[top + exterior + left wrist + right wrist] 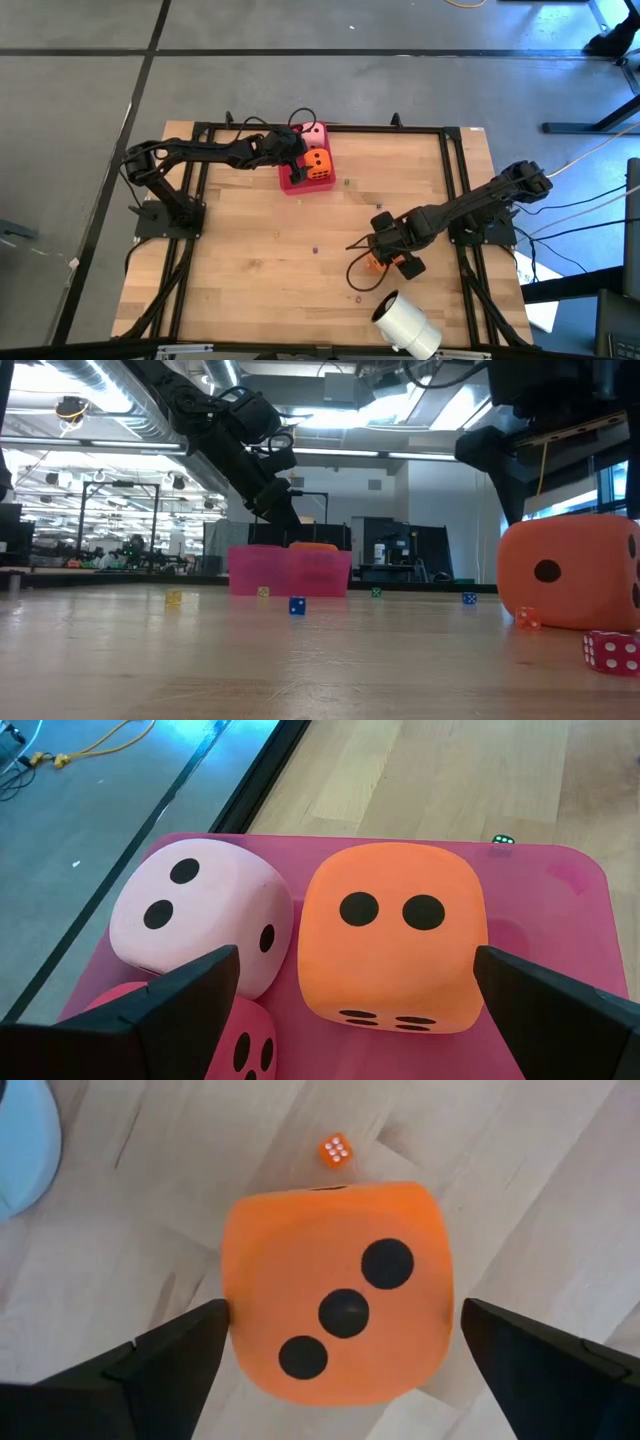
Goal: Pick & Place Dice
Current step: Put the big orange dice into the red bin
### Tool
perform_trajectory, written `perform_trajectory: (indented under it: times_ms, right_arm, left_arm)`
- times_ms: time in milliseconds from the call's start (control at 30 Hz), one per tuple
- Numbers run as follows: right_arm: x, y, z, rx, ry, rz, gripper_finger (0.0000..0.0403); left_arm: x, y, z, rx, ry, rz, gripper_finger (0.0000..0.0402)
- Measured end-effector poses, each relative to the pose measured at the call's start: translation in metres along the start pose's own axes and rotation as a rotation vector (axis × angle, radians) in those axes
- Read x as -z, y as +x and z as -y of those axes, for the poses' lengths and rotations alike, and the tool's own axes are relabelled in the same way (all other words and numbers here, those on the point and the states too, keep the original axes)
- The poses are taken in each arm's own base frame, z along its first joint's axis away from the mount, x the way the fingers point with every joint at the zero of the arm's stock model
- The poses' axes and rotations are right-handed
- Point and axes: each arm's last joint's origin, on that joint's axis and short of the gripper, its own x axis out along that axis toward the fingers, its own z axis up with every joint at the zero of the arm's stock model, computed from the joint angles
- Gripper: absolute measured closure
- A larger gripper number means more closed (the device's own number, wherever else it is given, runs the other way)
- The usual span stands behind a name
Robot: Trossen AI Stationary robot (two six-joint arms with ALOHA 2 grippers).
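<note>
Three dice sit together on the red tray [290,183] at the table's far middle: a pale pink one [195,915], an orange one [395,945] and a red one [240,1045]. My left gripper [355,985] hovers open just over them, slanting down. The other orange die [335,1295] rests on the bare table near the right front, three pips up. My right gripper [340,1320] points straight down over it, open, one finger on each side of the die, not visibly touching it. In the high view this die [374,263] peeks out from under the gripper [385,255].
A white roll [408,325] lies near the front edge, right of centre. Tiny dice are scattered on the wood: an orange one [336,1149] beside the big die, a red one [612,652], a blue one [297,605]. A black frame rims the table [250,260].
</note>
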Motion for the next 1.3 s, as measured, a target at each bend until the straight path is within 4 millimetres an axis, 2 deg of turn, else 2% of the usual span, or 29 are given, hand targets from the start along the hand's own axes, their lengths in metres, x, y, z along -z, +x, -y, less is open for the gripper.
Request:
perform_trajectory:
  times_ms: [1033, 1300]
  right_arm:
    - [-0.0032, 0.0031, 0.003, -0.029, 0.048, 0.017, 0.0003]
    - [-0.0023, 0.0095, 0.0021, -0.024, 0.056, 0.026, 0.0003]
  left_arm:
    - [0.0001, 0.0001, 0.0, 0.0, 0.0, 0.0, 0.0002]
    - [-0.0001, 0.0, -0.0001, 0.0, 0.0, 0.0, 0.0002]
